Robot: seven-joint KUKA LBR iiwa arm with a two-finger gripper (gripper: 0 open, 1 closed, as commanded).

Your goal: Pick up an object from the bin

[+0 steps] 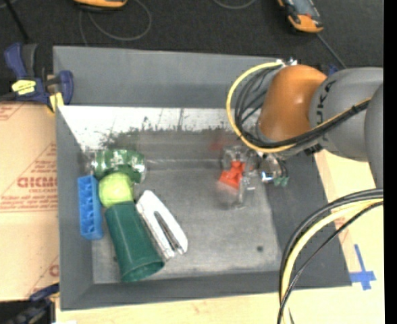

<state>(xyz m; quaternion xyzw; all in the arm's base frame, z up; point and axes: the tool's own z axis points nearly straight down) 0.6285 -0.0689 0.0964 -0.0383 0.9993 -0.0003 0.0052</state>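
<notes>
Currently, the gripper point(242, 189) is found low inside the grey bin point(212, 248), at about 3 o'clock from the bin's centre and beneath the arm's orange cover point(287, 105). A small red-orange object point(231, 175) is seen touching or just beside the gripper, on its 10 o'clock side. Whether the jaws are open or closed cannot be told. Nor can it be told whether the red-orange piece is gripped or merely lies alongside. The step in hand is judged to be the grasp itself. No lift is evidenced, and the task is assessed as not yet done.

For the next move, closure on the piece would need to be confirmed, followed by a straight lift clear of the floor. So small an item is expected to slip or be nudged aside if contact is off-centre.

Other contents are recorded at 8 to 9 o'clock, well apart from the gripper:
- a dark green cup point(134, 245) lying on its side
- a yellow-green ball point(115, 189) touching the cup's base end
- a blue studded block point(89, 208) at the far left
- a white oblong item point(162, 223) against the cup's right flank
- a crumpled green-and-white wrapper point(117, 160) at the heap's 12 o'clock

No obstruction from these is noted.
</notes>
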